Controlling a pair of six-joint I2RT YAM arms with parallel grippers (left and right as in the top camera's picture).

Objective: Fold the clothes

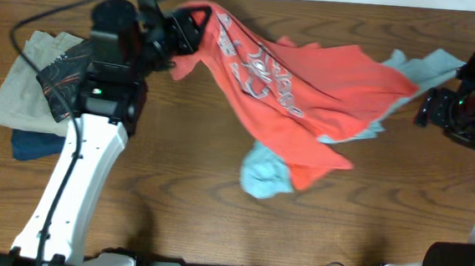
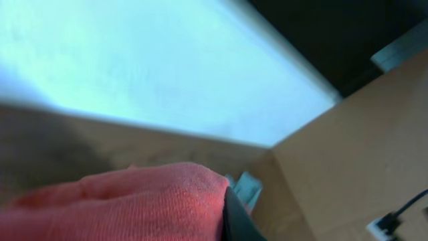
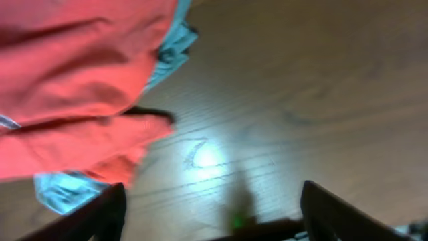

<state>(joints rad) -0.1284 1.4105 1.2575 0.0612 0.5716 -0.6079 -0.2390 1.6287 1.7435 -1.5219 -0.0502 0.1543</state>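
Overhead, a heap of beige, dark patterned and navy garments (image 1: 31,93) lies on the desk (image 1: 174,196), well to the left of the left fingers (image 1: 193,25). Those fingers are closed tight on one edge of the coral-red T-shirt (image 1: 324,89); the left wrist view shows red cloth bunched against a dark finger. From that grip the T-shirt stretches rightward, lettering up, draped over a pale blue-grey shirt (image 1: 264,175) that pokes out below it and toward the right fingers (image 1: 430,106). The right fingers are spread wide with nothing between them, near the blue shirt's edge.
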